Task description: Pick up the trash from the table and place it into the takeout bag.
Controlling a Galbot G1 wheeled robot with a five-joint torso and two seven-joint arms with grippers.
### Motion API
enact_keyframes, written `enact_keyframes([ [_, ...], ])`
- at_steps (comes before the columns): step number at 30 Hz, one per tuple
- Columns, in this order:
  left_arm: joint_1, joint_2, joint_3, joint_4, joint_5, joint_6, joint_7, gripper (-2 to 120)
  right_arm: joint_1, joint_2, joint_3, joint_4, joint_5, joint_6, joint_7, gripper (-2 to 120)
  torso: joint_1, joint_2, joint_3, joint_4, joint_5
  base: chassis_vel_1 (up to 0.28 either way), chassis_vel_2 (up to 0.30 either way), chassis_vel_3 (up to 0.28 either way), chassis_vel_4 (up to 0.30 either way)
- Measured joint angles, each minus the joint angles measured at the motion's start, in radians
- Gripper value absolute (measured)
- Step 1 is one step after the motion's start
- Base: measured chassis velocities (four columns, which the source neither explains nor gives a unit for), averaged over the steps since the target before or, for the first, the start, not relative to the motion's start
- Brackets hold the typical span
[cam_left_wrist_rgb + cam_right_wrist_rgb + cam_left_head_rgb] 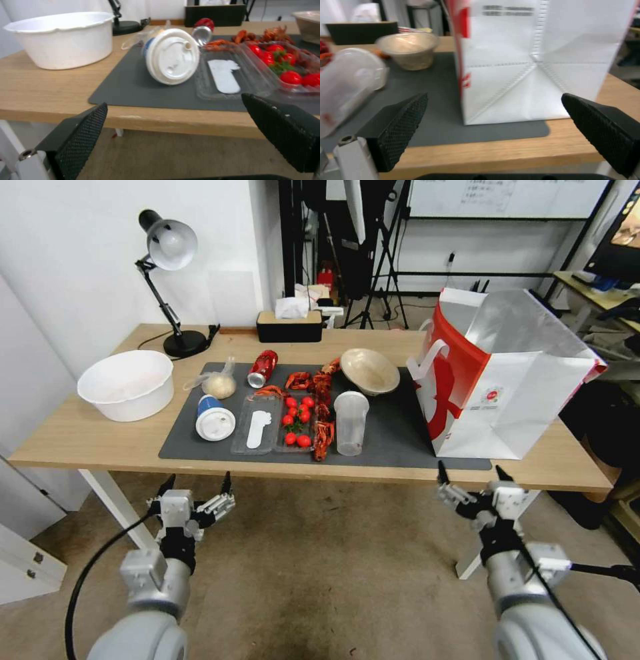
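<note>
The table [87, 437] was a long light-wood top on white legs, with a dark grey mat [393, 437] spread across its middle. Straight on the wood stood a white tub [127, 383] near the left end, a black desk lamp [175, 280] behind it, and a black tissue box [289, 328] at the back edge. The takeout bag [507, 380] stood upright at the right end, partly on the mat and partly on bare wood.
</note>
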Motion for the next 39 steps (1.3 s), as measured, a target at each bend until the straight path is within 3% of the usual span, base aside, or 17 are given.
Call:
enact_keyframes([
  [4,0.000,-0.002,-0.006,0.012,-0.004,-0.028,-0.006,100,0.019,-0.029,-0.020,-0.009,0.065,0.020,0.025,100,0.000,0.000,0.000,-0.0005,-0.0003,0.000,0.000,0.000,0.000],
  [8,0.008,-0.003,-0.021,0.022,0.007,-0.088,0.002,100,0.057,-0.085,-0.128,-0.034,0.161,0.071,0.053,100,0.000,0.000,0.000,-0.0001,0.0001,0.000,0.000,0.000,0.000],
  [19,0.005,0.000,-0.038,0.026,0.011,-0.102,0.020,100,0.211,-0.151,-0.296,-0.121,0.297,0.085,0.120,100,0.000,0.000,0.000,-0.0004,-0.0002,0.000,0.000,0.000,0.000],
  [24,0.007,-0.002,-0.038,0.027,0.015,-0.102,0.021,100,0.270,-0.160,-0.341,-0.151,0.335,0.081,0.147,100,0.000,0.000,0.000,0.0001,0.0000,0.000,0.000,0.000,0.000],
  [32,0.014,-0.012,-0.046,0.019,0.025,-0.104,0.022,100,0.440,-0.148,-0.487,-0.251,0.442,0.015,0.297,100,0.000,0.000,0.000,0.0000,-0.0001,0.000,0.000,0.000,0.000],
  [39,0.018,-0.014,-0.058,0.018,0.025,-0.115,0.022,100,0.504,-0.125,-0.548,-0.305,0.456,-0.019,0.358,100,0.000,0.000,0.000,0.0001,0.0000,0.000,0.000,0.000,0.000],
])
